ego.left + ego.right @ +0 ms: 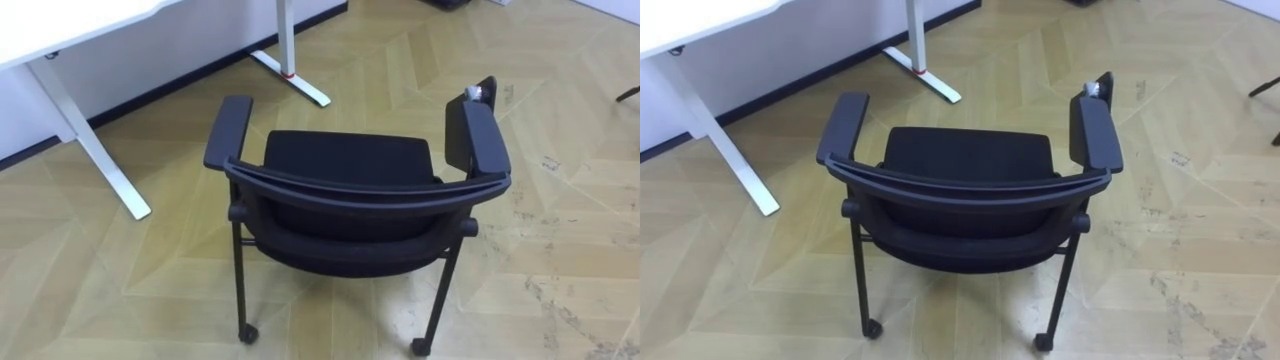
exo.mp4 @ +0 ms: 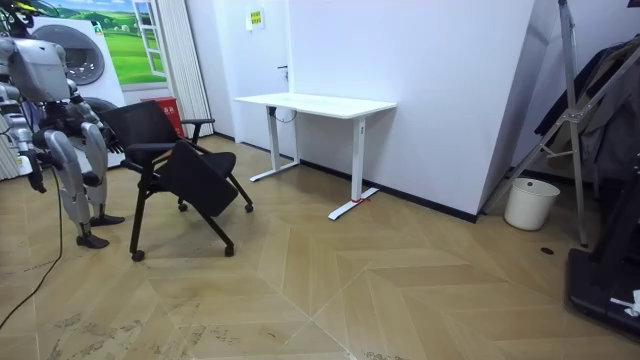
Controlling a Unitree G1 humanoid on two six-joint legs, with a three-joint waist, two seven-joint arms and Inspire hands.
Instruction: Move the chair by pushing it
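A black chair (image 1: 350, 160) on small castors stands directly below me on the wooden floor, its curved backrest (image 1: 365, 190) nearest me and its seat facing away, towards the white desk (image 1: 60, 30). The left armrest lies flat, and a small pale knob (image 1: 473, 92) sits at the tip of the right one. In the room view I stand upright just behind the chair (image 2: 170, 160), at the room view's left. My right hand (image 2: 36, 168) hangs at my side, and my left hand (image 2: 108, 140) is close to the backrest; too small to read.
The white desk (image 2: 315, 103) stands on two T-shaped legs against the wall ahead and to the left, its foot (image 1: 292, 78) close beyond the chair. A white bin (image 2: 530, 203) and dark equipment stand far off at the room view's right. Open floor lies ahead and right.
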